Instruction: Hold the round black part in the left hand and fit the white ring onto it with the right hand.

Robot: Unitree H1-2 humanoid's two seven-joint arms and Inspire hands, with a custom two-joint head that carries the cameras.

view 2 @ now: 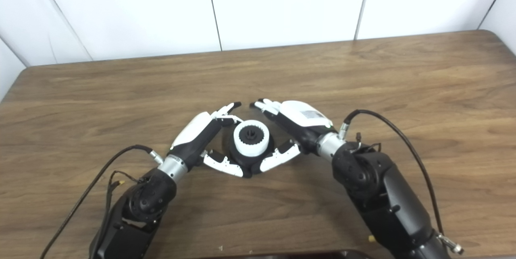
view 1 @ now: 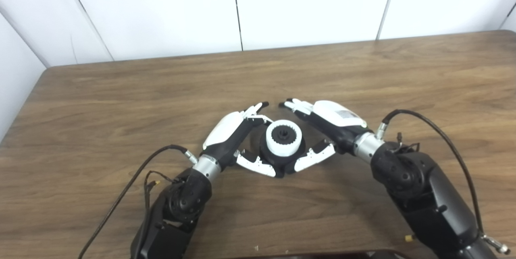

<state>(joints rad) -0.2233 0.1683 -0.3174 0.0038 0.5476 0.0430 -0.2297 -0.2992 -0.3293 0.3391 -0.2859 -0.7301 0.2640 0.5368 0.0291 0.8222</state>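
Left hand (view 1: 236, 140): fingers spread, cupped against the left side of the round black part (view 1: 271, 157), thumb low at its front edge. Looks more like a loose brace than a grip; nothing lifted.

Centre: the round black part sits on the table (view 1: 121, 102), midway between the two hands. The white ring (view 1: 284, 137) is already on top of it, black hub showing through its middle. Whether fully seated, cannot tell.

Right hand (view 1: 322, 130): open, fingers arched past the ring's right side, thumb beside the base, holding nothing.

Judgement: fitting appears done; only release or withdrawal left.

Containers: none seen.
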